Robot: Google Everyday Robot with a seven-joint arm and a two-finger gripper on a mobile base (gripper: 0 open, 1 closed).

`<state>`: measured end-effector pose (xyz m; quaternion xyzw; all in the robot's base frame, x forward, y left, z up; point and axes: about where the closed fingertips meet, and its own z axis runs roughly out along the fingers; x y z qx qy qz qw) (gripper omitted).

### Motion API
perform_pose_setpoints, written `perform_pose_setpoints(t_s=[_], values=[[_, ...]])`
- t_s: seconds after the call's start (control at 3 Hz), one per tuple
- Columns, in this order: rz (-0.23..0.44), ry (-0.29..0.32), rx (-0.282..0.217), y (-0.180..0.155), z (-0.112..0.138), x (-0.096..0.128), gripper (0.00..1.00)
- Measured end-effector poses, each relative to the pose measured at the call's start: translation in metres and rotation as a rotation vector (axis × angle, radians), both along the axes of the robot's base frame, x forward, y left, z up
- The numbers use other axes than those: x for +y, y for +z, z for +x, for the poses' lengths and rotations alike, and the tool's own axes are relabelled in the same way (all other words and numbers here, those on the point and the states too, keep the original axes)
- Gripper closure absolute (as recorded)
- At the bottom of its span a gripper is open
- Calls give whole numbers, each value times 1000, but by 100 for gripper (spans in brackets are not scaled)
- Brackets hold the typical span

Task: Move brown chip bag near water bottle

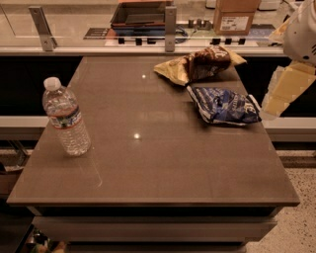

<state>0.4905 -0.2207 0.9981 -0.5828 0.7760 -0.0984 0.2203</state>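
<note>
the brown worktop (163,168) fills most of the view, a plain flat slab with two small glints of light near its middle. behind its far edge runs a counter with a glass guard on metal posts (170,27), carrying a dark tray (140,12) and a cardboard box (236,15).

the robot's pale arm (301,34) comes in at the upper right corner, off the worktop's right edge. the pincer (279,94) hangs below it, just beside the right end of the blue and white snack bag (224,105) and apart from everything else. whether it is open or closed cannot be told from here, but it carries nothing.

the brown chip bag (200,63) lies flat at the far edge, right of centre, crumpled, with its dark middle and pale yellow ends showing. the blue and white snack bag lies just in front of it, nearer the right edge; the two look close to touching, but i cannot tell whether they do. the water bottle (66,118) stands upright with its white cap on, at the left side, well apart from both bags.

as i judge it, the task is barely begun: the chip bag is ungrasped and far from the bottle. reaching it, taking hold, carrying it across to the left and setting it down near the bottle all remain.
</note>
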Motion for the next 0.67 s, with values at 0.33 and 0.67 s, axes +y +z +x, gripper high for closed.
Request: perform_pose_setpoints(t_s=[0.33,0.67], values=[[0,7,-68,3,36,2,0],[29,30,-136,8,76,9,0]])
